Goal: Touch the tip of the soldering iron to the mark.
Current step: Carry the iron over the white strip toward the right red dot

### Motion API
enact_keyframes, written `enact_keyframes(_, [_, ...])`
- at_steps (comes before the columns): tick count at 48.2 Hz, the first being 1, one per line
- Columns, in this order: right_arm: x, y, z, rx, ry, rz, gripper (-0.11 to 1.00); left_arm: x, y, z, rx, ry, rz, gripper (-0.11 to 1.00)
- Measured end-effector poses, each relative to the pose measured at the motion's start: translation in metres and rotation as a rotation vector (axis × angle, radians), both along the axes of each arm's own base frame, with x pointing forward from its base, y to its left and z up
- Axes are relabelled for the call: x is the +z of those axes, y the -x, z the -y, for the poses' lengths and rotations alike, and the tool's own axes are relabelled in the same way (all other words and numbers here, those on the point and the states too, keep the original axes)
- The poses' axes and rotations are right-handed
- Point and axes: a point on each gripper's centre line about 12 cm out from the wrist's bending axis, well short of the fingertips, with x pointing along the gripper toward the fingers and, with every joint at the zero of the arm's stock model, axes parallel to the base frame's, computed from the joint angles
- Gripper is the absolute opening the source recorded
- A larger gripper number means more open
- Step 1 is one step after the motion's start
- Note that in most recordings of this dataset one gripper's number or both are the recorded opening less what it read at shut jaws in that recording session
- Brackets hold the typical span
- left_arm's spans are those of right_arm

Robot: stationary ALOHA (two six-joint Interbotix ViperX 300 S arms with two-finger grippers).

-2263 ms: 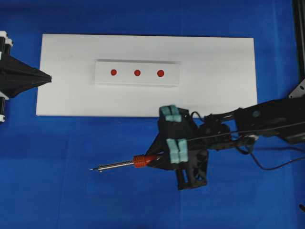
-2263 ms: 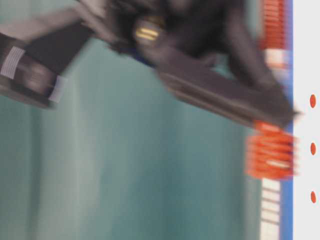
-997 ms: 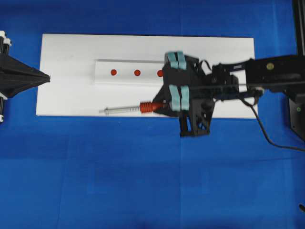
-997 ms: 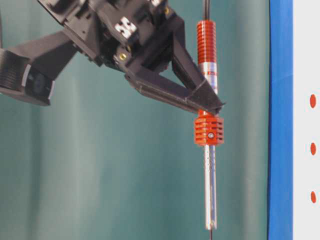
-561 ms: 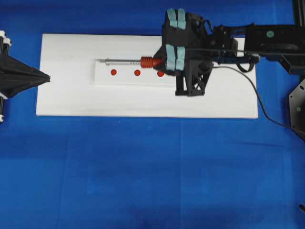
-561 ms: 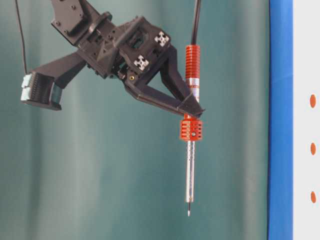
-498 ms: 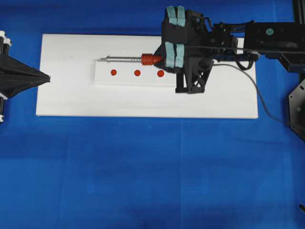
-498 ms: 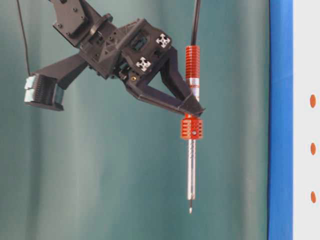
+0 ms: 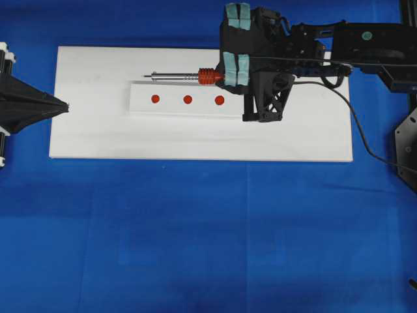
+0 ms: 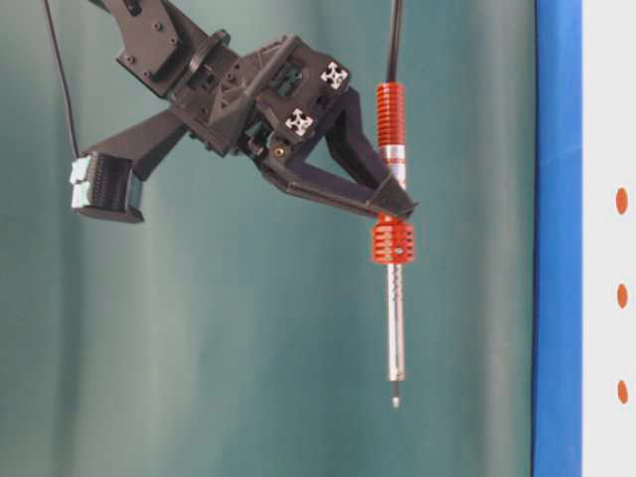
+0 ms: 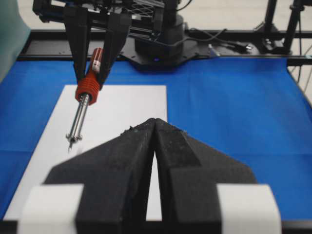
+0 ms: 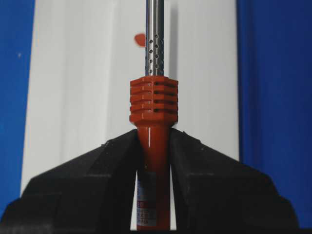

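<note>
The soldering iron has an orange-red handle and a silver shaft. It lies level above the white board, pointing left. My right gripper is shut on its handle. Three red marks sit in a row on a raised white strip. The tip hangs just beyond the strip's far edge, near the leftmost mark. The table-level view shows the iron well apart from the board and its marks. My left gripper is shut and empty at the board's left edge, and its wrist view shows the iron.
Blue cloth covers the table around the board. The iron's black cord trails right over the board's edge. The right arm reaches in from the upper right. A black frame post stands at the right edge.
My right gripper carried the iron from over the blue cloth in front of the board across the strip to its far side, then drew it slightly right. The left gripper stayed still.
</note>
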Motion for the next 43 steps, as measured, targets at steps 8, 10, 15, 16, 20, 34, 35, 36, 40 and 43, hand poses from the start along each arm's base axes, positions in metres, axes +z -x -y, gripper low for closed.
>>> enact_keyframes(8, [-0.006,0.0,0.0,-0.006,-0.022,-0.097,0.06,-0.001,0.0,0.0,0.0,0.0,-0.002,0.0])
enact_keyframes(10, [-0.008,0.0,0.0,-0.007,-0.027,-0.123,0.06,-0.001,0.0,0.0,0.0,0.0,-0.002,0.0])
enact_keyframes(15, [-0.011,0.001,0.0,-0.01,-0.037,-0.177,0.06,-0.001,0.0,0.0,0.0,0.0,-0.002,0.0])
enact_keyframes(16, [-0.011,0.001,0.001,-0.011,-0.039,-0.186,0.06,-0.001,0.0,0.0,0.0,0.0,-0.003,0.0])
enact_keyframes(20, [-0.012,0.003,0.002,-0.015,-0.044,-0.213,0.06,-0.001,0.0,0.0,0.0,0.0,-0.003,0.0])
enact_keyframes(34, [-0.013,0.006,0.005,-0.026,-0.052,-0.237,0.06,-0.002,0.0,0.0,0.0,0.0,-0.005,0.0])
enact_keyframes(35, [-0.013,0.006,0.005,-0.026,-0.051,-0.238,0.06,-0.002,0.0,0.0,0.0,0.0,-0.005,0.0])
enact_keyframes(36, [-0.013,0.006,0.004,-0.025,-0.051,-0.238,0.06,-0.002,0.0,0.0,0.0,0.0,-0.005,0.0])
enact_keyframes(40, [-0.013,0.006,0.005,-0.026,-0.05,-0.235,0.06,-0.002,0.0,0.0,0.0,0.0,-0.005,0.0])
enact_keyframes(43, [-0.013,0.006,0.005,-0.026,-0.05,-0.235,0.06,-0.002,0.0,0.0,0.0,0.0,-0.005,0.0])
